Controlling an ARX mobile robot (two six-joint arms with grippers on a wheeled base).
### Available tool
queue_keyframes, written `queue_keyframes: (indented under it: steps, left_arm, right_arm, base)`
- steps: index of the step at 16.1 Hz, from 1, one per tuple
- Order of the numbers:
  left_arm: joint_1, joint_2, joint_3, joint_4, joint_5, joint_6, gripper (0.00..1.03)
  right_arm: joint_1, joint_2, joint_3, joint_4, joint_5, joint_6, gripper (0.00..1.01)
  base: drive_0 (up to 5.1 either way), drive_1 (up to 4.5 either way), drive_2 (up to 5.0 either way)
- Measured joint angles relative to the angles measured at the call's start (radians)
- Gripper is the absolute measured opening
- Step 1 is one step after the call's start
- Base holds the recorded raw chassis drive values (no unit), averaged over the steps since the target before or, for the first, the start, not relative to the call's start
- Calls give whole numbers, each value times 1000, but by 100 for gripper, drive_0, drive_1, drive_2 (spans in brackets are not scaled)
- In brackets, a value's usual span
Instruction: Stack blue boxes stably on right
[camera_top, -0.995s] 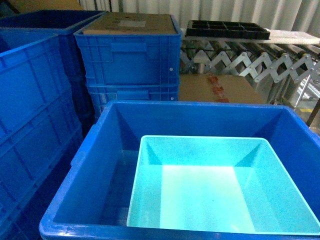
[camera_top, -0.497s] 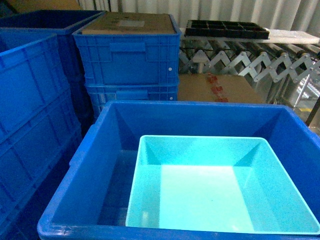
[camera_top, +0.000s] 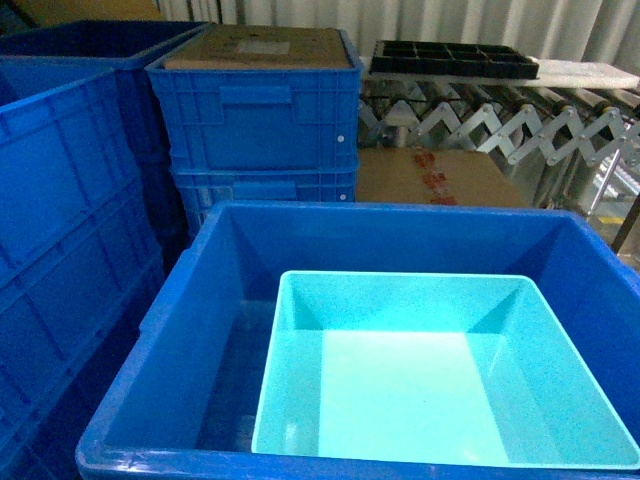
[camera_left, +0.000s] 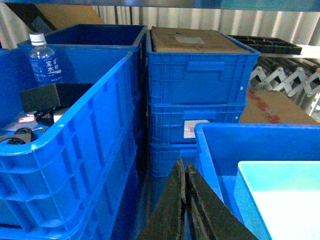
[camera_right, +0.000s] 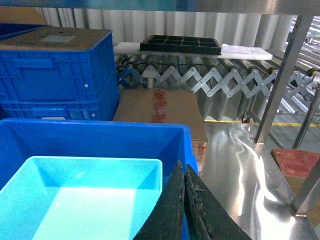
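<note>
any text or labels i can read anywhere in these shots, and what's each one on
None can be read as words.
Water bottle: blue label with white print, too blurred to read.
Cardboard box: red print along the tape, too blurred to read.
Middle ribbed crate: pale sticker, too small to read.
Cardboard sheet on the top crate: pale label, illegible.
Turquoise tub and royal-blue tub: no markings visible.

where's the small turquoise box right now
The turquoise box sits nested inside the larger royal-blue box, pushed toward its right side in the head view, in front of the stacked ribbed crates.
</note>
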Motion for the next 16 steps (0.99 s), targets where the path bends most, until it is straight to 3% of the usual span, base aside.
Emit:
queue_keyframes:
  steps: [5,6,15,16]
  left_arm:
    - [0,-156,-46,-106,0,0,2]
    - [0,-169,-72,-72,0,0,2]
    - [0,-369,-72,-275,0,0,2]
    - [0,-464,-71,-422,4,2,2]
  right_arm:
    - [0,-141,-60,-71,0,0,2]
    - [0,-166,-60,-94,0,0,2]
    - [0,-375,-60,-296,1,0,2]
    - [0,-456,-60,-422,-1,0,2]
  base:
    - [0,0,0]
    - [0,0,0]
    - [0,0,0]
    - [0,0,0]
